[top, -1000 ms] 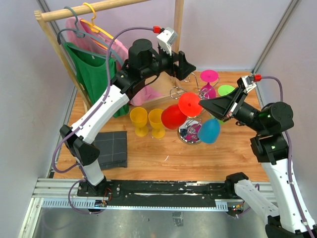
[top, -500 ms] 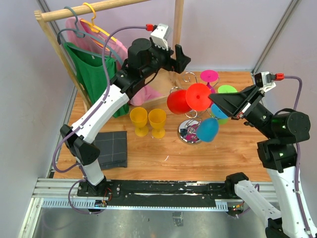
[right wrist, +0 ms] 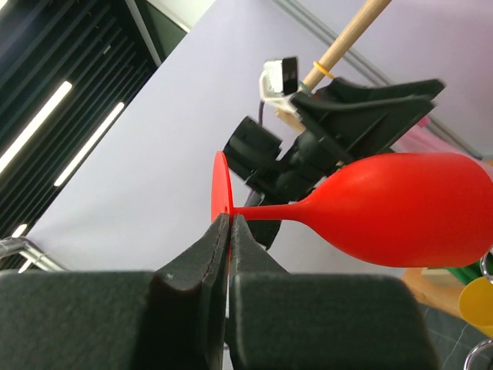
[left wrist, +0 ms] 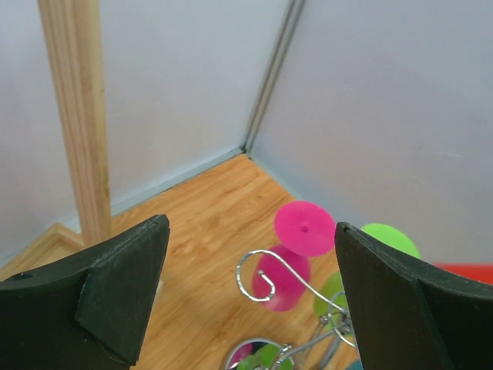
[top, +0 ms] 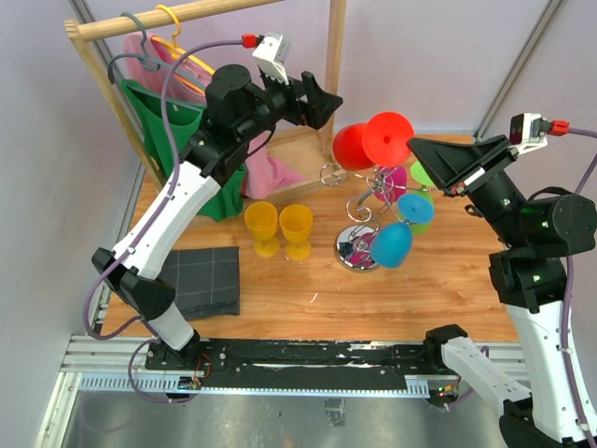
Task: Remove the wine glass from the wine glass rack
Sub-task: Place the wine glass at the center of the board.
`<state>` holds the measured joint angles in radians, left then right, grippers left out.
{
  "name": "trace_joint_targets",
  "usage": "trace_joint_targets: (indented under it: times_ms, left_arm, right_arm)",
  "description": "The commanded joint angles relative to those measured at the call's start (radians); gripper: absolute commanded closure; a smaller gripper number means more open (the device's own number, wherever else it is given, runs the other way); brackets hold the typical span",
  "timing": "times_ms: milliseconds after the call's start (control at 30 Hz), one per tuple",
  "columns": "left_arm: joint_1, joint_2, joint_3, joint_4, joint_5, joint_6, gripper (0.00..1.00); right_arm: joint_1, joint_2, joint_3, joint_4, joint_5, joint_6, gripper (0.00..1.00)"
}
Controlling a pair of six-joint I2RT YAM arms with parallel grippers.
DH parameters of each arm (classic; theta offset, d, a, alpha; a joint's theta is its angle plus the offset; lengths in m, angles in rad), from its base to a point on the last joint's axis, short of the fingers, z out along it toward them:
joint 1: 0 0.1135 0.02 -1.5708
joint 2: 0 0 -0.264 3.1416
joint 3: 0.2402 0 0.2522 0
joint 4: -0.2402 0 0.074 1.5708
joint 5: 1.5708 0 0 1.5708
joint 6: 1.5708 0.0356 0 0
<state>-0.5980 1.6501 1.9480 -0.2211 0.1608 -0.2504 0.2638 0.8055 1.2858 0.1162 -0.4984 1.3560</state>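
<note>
My right gripper [top: 413, 145] is shut on the round foot of a red wine glass [top: 353, 147] and holds it on its side in the air, above and behind the chrome wine glass rack [top: 366, 207]. In the right wrist view the pinched jaws [right wrist: 229, 220] clamp the foot's edge and the red bowl [right wrist: 408, 208] points right. Magenta [top: 392, 182], green [top: 425, 173] and blue [top: 392, 245] glasses hang on the rack. My left gripper [top: 322, 98] is open and empty, high near the wooden post. It looks down on a curled hook [left wrist: 262, 277] and the magenta glass [left wrist: 310, 228].
Two yellow cups [top: 280, 226] stand left of the rack. A folded grey cloth [top: 210, 278] lies front left. A wooden clothes rack [top: 187, 14] with green and pink garments [top: 173, 135] fills the back left. Its post [left wrist: 77, 116] is close to my left gripper.
My right gripper has lifted the red glass up and back, off the rack's hook. My left arm has risen and drawn back to the left.
</note>
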Motion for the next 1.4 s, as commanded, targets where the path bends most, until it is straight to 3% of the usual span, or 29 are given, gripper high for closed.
trace_joint_targets:
  times_ms: [0, 333, 533, 767, 933, 1133, 1367]
  left_arm:
    - [-0.003, -0.081, -0.032, 0.082, 0.144, -0.027, 0.07]
    - [0.006, -0.224, -0.231, 0.222, 0.221, -0.04, 0.06]
    - [0.03, -0.26, -0.279, 0.264, 0.223, -0.076, 0.05]
    - [0.116, -0.3, -0.382, 0.39, 0.273, -0.217, 0.05]
    - [0.162, -0.33, -0.483, 0.532, 0.332, -0.309, 0.04]
    - [0.192, -0.355, -0.578, 0.657, 0.387, -0.321, 0.02]
    - [0.248, -0.341, -0.629, 0.812, 0.491, -0.388, 0.02]
  right_arm:
    - [0.014, 0.01, 0.045, 0.071, 0.093, -0.062, 1.0]
    - [0.006, 0.054, 0.068, 0.141, 0.184, -0.1, 0.99]
    - [-0.023, 0.216, 0.116, 0.338, 0.161, 0.005, 0.99]
    - [-0.047, 0.438, 0.206, 0.628, 0.096, 0.199, 0.99]
    - [-0.053, 0.504, 0.162, 0.876, 0.074, 0.333, 0.99]
    - [-0.061, 0.574, 0.159, 1.121, 0.029, 0.434, 0.99]
    - [-0.064, 0.619, 0.158, 1.266, -0.089, 0.511, 0.99]
